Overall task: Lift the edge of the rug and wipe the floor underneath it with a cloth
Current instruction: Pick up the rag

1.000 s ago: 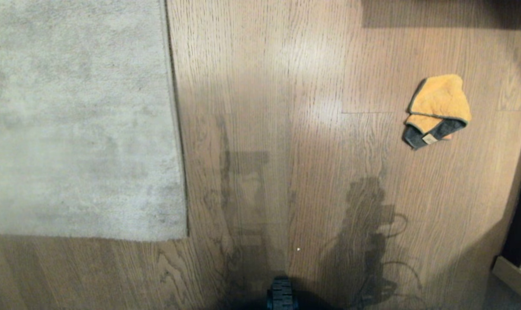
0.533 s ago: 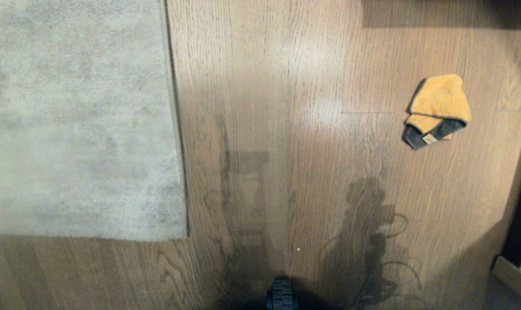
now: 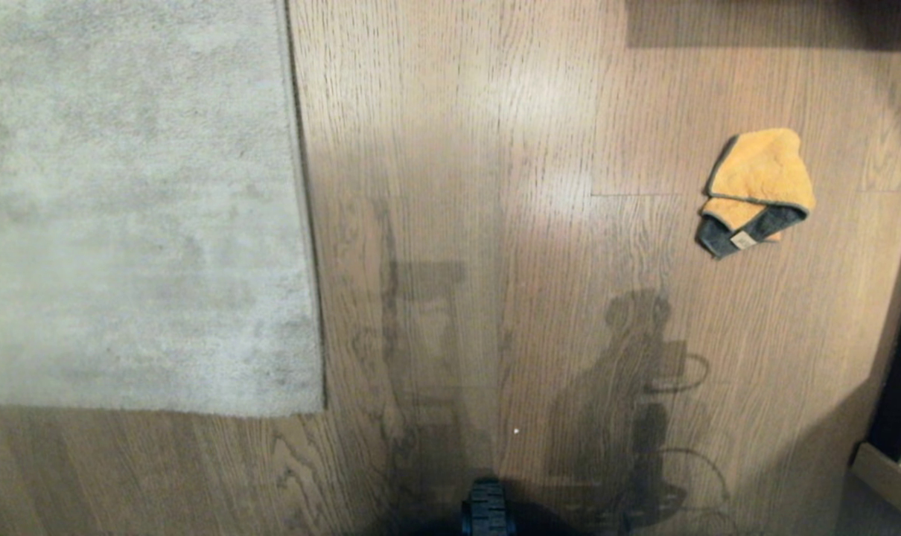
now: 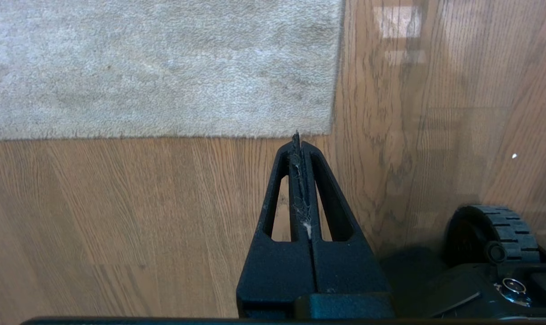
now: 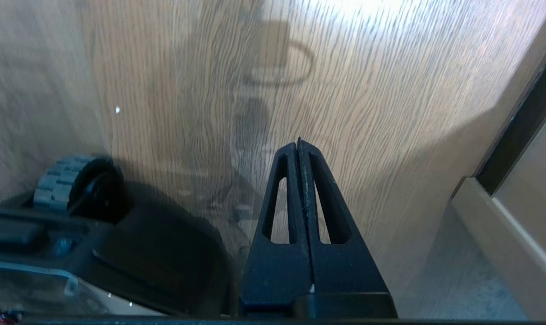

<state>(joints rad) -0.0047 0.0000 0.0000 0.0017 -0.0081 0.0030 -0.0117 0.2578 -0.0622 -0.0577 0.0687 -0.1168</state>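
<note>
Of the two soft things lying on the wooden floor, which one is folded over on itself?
The small orange cloth, on the robot's right. A flap is turned over, showing dark grey; the big grey rug on the left lies flat.

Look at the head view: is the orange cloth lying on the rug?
No, the cloth lies on the bare floor, well apart from the rug edge.
</note>
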